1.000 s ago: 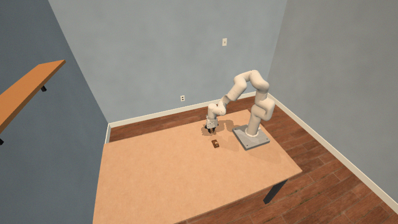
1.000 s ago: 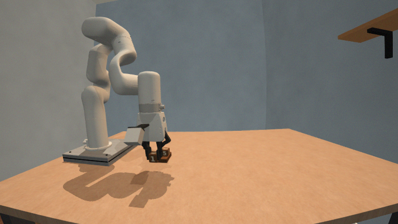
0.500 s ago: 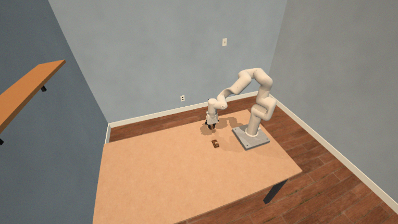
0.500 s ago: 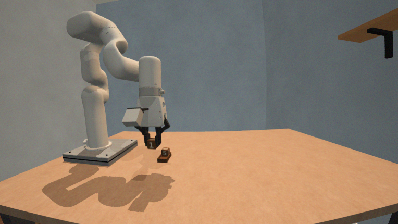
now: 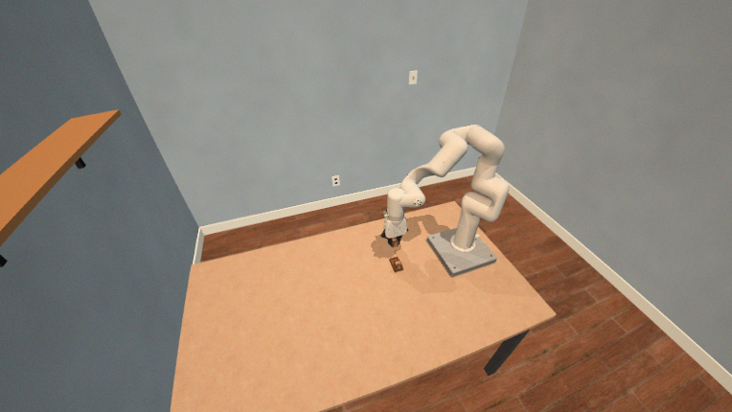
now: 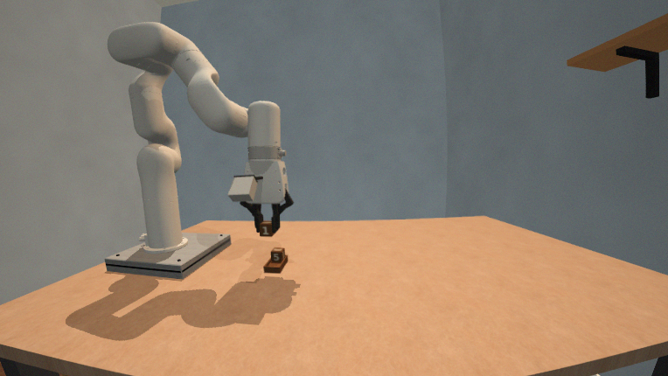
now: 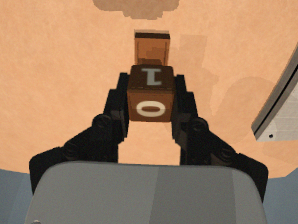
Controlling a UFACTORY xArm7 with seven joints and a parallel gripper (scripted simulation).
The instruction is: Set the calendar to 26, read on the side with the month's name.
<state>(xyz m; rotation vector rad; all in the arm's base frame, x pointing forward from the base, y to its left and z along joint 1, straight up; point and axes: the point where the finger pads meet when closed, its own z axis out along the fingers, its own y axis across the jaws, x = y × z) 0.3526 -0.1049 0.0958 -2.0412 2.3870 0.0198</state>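
My gripper [image 5: 394, 241] [image 6: 267, 228] [image 7: 151, 87] is shut on a brown cube [image 6: 266, 229] [image 7: 150, 106] and holds it in the air above the table. The held cube shows a 1 on the side facing the exterior camera; in the wrist view it shows the 1 upside down and a 0 on the face toward the gripper. The small brown tray [image 5: 399, 268] [image 6: 272, 268] [image 7: 152, 46] stands on the table below. The other cube [image 5: 397, 263] [image 6: 276, 256] is in the tray, with a 5 facing the exterior camera. The held cube hides it in the wrist view. The month's name cannot be read.
The arm's grey base plate [image 5: 463, 263] [image 6: 144, 268] [image 7: 285, 107] stands on the table [image 5: 307, 317] [image 6: 420, 298], to one side of the tray. A wall shelf [image 5: 51, 158] [image 6: 608, 53] is far off. The arm's shadow falls near the tray.
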